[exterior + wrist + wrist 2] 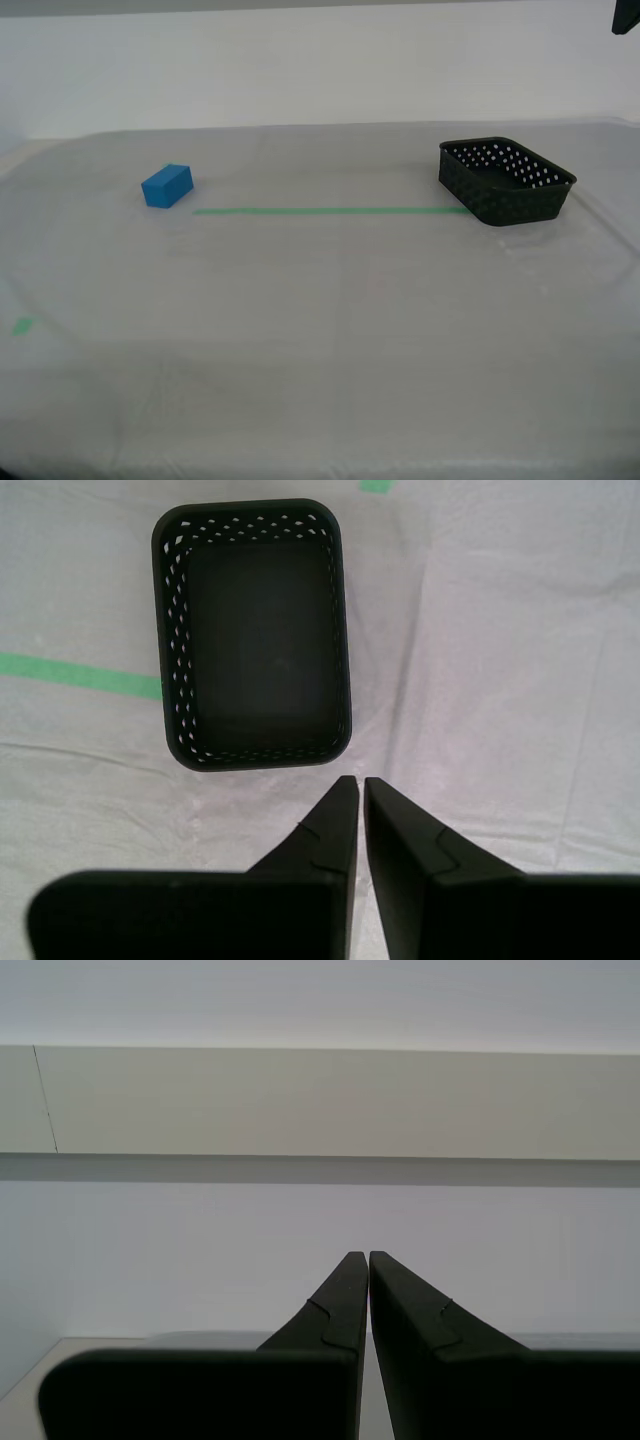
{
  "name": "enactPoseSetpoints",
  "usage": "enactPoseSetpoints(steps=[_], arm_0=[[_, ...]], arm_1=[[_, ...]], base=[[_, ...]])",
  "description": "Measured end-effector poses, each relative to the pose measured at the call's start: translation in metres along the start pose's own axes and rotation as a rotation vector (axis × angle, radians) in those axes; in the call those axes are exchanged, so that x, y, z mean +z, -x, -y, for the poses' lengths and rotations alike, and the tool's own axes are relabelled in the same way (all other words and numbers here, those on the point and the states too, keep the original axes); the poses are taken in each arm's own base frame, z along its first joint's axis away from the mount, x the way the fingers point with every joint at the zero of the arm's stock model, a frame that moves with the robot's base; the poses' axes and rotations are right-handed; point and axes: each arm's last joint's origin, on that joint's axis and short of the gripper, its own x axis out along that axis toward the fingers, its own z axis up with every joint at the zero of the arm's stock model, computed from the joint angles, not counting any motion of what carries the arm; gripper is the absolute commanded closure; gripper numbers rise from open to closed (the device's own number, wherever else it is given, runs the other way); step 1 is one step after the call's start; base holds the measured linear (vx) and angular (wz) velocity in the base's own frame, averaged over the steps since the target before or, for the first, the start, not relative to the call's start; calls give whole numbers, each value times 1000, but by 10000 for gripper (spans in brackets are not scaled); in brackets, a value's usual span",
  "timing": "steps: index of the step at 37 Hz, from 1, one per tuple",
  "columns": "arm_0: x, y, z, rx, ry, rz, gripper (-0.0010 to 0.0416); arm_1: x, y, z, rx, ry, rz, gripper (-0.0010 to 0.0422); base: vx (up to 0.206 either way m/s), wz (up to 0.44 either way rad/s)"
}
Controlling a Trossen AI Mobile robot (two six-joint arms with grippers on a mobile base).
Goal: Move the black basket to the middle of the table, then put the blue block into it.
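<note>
basket (507, 180) sits right side of exterior view on table (320, 350), block (167, 186) way over left, tape line (330, 210) running between them, small tape mark (22, 325) lower left

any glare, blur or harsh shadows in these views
Exterior view: soft, even light, only a faint shadow beside the blue block and black basket; the table sheeting looks hazy but without hot glare. First wrist view: the basket is sharp, its inside very dark; my first gripper is slightly soft. Second wrist view: my second gripper against a plain wall, flat light.
</note>
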Motion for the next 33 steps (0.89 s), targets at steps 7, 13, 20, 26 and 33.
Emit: enactPoseSetpoints(steps=[7,13,20,26,33], arm_0=[[1,0,0,-27,18,4,258],[3,0,1,-35,36,30,138],[5,0,1,-32,43,45,8],[5,0,0,-30,43,47,34],[6,0,0,-30,43,63,-2]], arm_1=[[0,0,0,0,0,0,412],[0,0,0,0,0,0,412],[0,0,0,0,0,0,412],[0,0,0,0,0,0,412],[0,0,0,0,0,0,412]], base=[[0,0],[0,0],[0,0],[0,0],[0,0]])
